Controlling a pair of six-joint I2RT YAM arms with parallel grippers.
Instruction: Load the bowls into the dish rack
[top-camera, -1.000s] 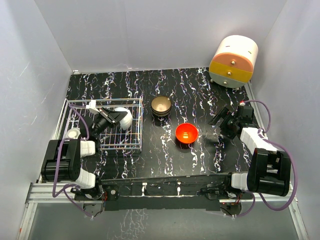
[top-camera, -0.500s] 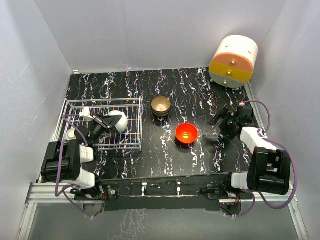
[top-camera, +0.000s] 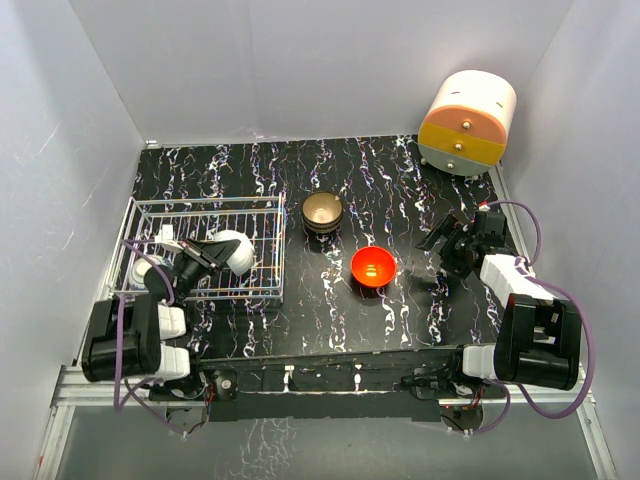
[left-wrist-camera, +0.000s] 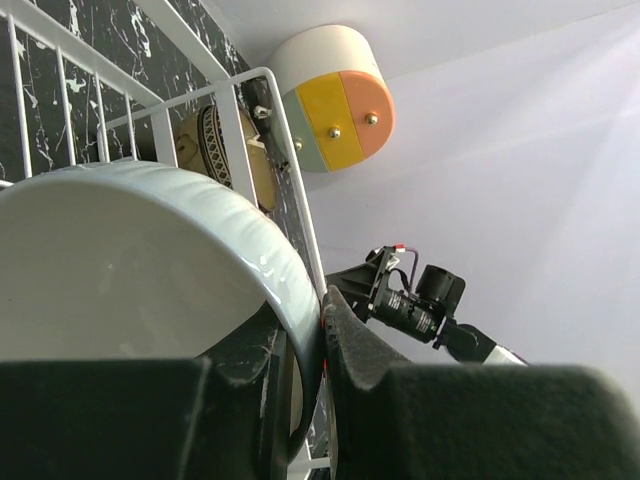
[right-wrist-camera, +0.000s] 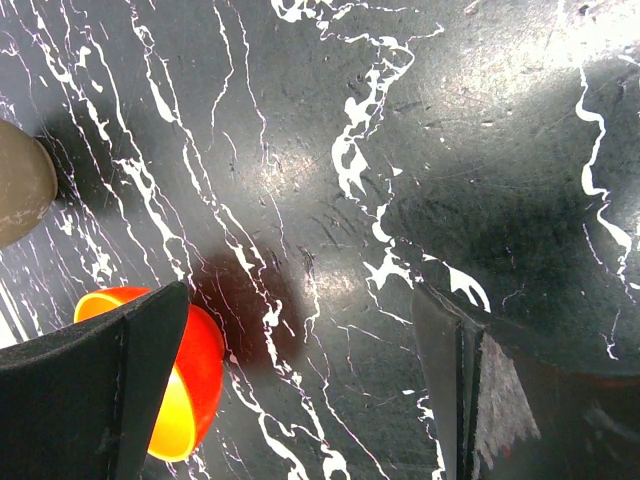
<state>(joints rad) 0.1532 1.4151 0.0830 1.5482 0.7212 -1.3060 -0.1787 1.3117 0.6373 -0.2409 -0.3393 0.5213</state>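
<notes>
1. The dish rack (top-camera: 205, 201) stands on the left of the table (top-camera: 400, 180). The white bowl (top-camera: 234, 249) is inside it, tilted, close to the right wall.
2. The left gripper (left-wrist-camera: 320, 335) is clamped on that bowl's rim, one finger inside and one outside.
3. A pale round thing (top-camera: 138, 272) lies at the rack's left end, half hidden by the arm; I cannot tell what it is.
4. The brown bowl (top-camera: 322, 210) sits empty on the table just right of the rack.
5. The red bowl (top-camera: 373, 267) sits empty nearer the arms, well apart from the rack.
6. The right gripper (right-wrist-camera: 300, 300) hangs spread wide over bare table beside the red bowl, holding nothing.
</notes>
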